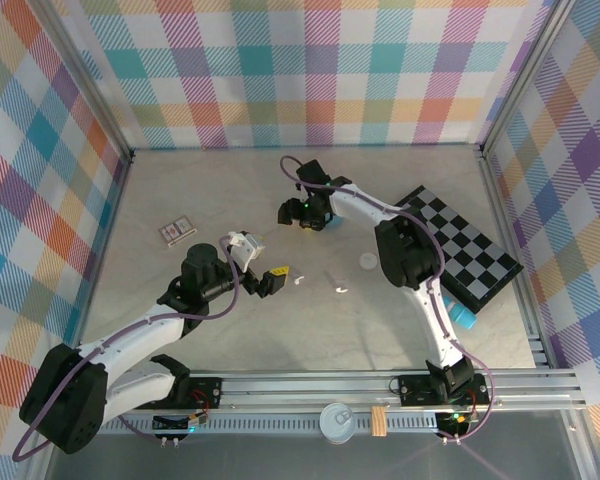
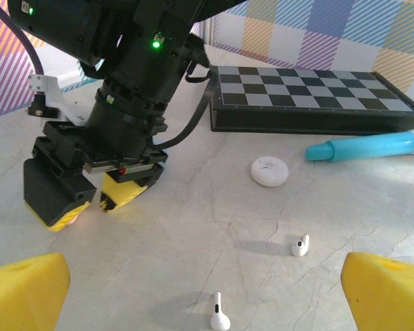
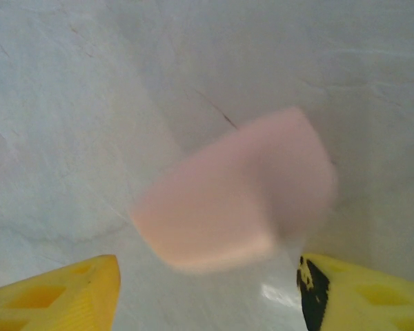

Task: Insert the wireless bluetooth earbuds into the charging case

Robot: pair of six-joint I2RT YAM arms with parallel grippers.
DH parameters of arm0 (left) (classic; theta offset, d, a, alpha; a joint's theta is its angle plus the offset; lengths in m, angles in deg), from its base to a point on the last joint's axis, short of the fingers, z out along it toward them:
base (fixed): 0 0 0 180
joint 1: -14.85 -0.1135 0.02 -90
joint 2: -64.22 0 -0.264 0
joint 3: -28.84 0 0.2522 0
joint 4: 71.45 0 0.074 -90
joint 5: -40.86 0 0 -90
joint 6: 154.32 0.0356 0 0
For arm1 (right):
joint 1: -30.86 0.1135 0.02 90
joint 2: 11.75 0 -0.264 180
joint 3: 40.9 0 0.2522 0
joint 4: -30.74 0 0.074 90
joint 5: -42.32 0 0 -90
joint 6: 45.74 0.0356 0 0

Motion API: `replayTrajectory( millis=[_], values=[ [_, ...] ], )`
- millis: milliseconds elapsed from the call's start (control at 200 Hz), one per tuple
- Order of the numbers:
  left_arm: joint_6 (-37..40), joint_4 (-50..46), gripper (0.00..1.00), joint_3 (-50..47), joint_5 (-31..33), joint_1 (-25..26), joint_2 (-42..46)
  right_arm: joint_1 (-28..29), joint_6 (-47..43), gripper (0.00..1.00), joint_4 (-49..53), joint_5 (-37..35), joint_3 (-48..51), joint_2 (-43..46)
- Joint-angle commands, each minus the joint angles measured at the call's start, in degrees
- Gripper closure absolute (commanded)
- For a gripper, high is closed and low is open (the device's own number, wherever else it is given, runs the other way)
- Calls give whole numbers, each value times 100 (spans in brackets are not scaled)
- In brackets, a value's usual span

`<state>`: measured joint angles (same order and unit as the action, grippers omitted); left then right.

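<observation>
The left gripper (image 1: 273, 280) was seen nearest, its 2 yellow fingers spread wide with nothing between them. Just beyond its tips, 2 white earbuds (image 2: 220, 316) (image 2: 301, 245) were found lying loose on the table (image 2: 159, 262), apart from each other. A white rounded case (image 2: 270, 171) was set a little farther on. Beyond and to the left, the right gripper (image 3: 210, 293) was held low over the table, fingers parted. A blurred pink pebble-like piece (image 3: 234, 200) was seen between them, touched by neither. A teal tube (image 2: 372, 146) and a chessboard (image 2: 310, 100) were placed farthest.
</observation>
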<state>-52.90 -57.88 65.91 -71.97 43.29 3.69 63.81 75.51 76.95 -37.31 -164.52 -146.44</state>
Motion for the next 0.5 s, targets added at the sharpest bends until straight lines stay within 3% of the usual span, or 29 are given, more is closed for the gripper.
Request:
replayTrajectory(
  millis=[0,290,495],
  values=[
    [-35,245,0,76,-19,47,67,-121,-361,26,352,-637,470,691],
    [-35,395,0,190,-184,60,-224,-285,-542,15,-305,-1357,2626,2602],
    [-25,471,0,312,-263,100,-449,-648,-301,8,98,-2004,3692,3688]
  ],
)
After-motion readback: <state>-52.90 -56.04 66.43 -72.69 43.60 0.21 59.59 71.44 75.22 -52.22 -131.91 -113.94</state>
